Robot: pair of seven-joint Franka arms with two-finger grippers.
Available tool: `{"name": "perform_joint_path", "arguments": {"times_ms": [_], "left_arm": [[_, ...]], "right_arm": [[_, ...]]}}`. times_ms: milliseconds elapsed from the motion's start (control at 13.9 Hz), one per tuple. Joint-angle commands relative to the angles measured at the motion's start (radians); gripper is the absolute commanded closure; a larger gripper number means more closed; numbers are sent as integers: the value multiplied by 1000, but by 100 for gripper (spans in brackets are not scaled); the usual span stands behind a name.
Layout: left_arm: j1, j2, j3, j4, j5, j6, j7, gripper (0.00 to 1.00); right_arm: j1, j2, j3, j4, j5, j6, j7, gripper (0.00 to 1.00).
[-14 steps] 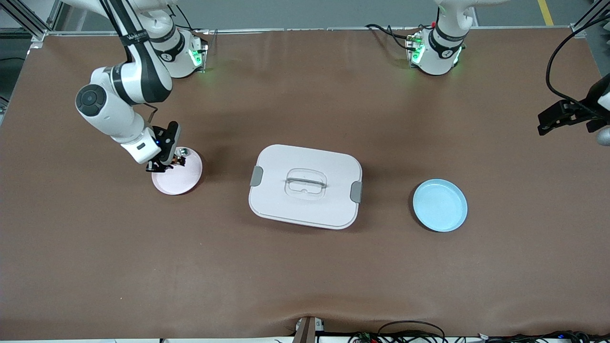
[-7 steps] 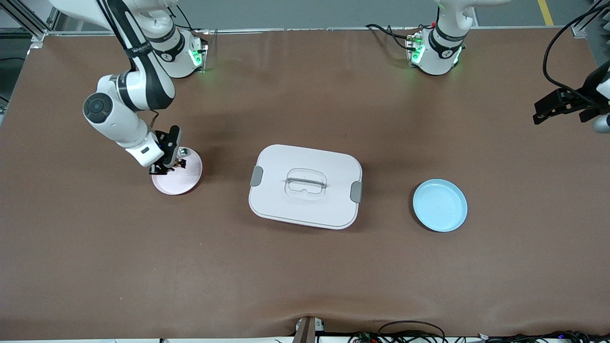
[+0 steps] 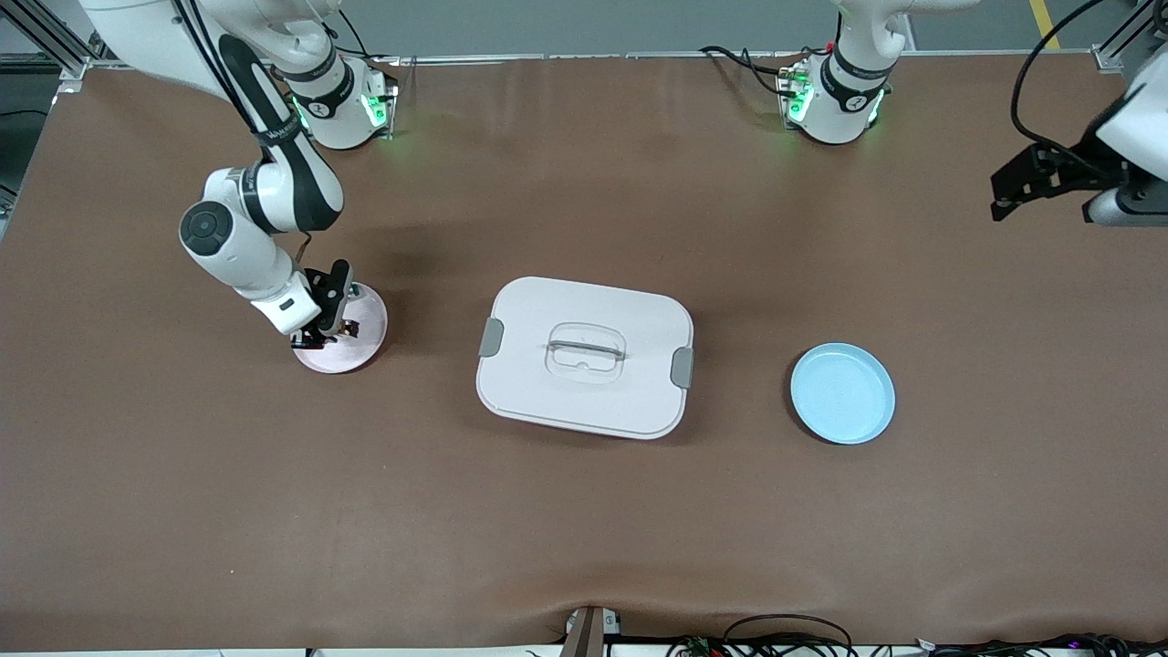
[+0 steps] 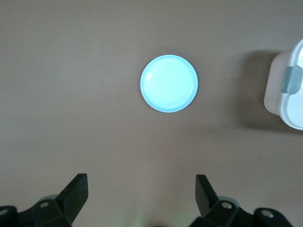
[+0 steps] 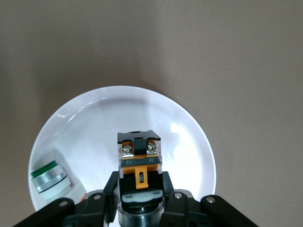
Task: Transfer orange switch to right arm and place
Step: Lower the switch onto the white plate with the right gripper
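A: Where is the orange switch (image 5: 138, 161) right now?

B: Clamped between the fingers (image 5: 110, 190) of the right gripper (image 3: 321, 339), which are closed tight on it. In the right wrist view its black body with the orange tab and two screws sticks out just ahead of the fingertips, over the pink plate (image 3: 363, 339).

A: Anything else near those fingers?

B: A pale part with a green and silver cap (image 5: 48, 177) lies on the same plate, just beside the gripper and apart from the switch.

A: And the left gripper (image 3: 1013, 190)?

B: It hangs high over the left arm's end of the worktop (image 3: 584, 511), its fingers spread wide with nothing between them. In the left wrist view the blue plate (image 4: 169, 83) lies well ahead of those fingertips, and a corner of the white lidded box (image 4: 289, 92) with its grey latch shows off to one side of them.

A: Where does the box sit overall?

B: In the middle of the worktop, between the pink plate and the blue plate, touching neither.
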Motion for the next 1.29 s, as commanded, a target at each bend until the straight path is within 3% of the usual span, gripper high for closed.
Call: {"name": "perform_joint_path", "arguments": {"times_ms": [0, 215, 359, 574, 646, 718, 1220], "left_arm": [[6, -28, -8, -30, -11, -4, 15, 0], [10, -25, -18, -30, -13, 2, 17, 0], [43, -24, -61, -30, -11, -1, 20, 0], [46, -19, -55, -21, -11, 4, 20, 0], [46, -19, -55, -21, -13, 1, 18, 0], [46, -19, -55, -21, -13, 1, 18, 0], [57, -18, -48, -20, -59, -4, -101, 0]], "right_arm": [[-26, 41, 13, 6, -22, 38, -8, 100], [-31, 55, 13, 6, -23, 53, -8, 100], [-31, 55, 13, 6, -23, 53, -8, 100], [-32, 75, 13, 6, -23, 82, -5, 100], [-44, 80, 14, 6, -23, 91, -5, 67], [-52, 83, 14, 6, -23, 92, -4, 1], [-52, 77, 16, 12, -20, 75, 15, 0]]}}
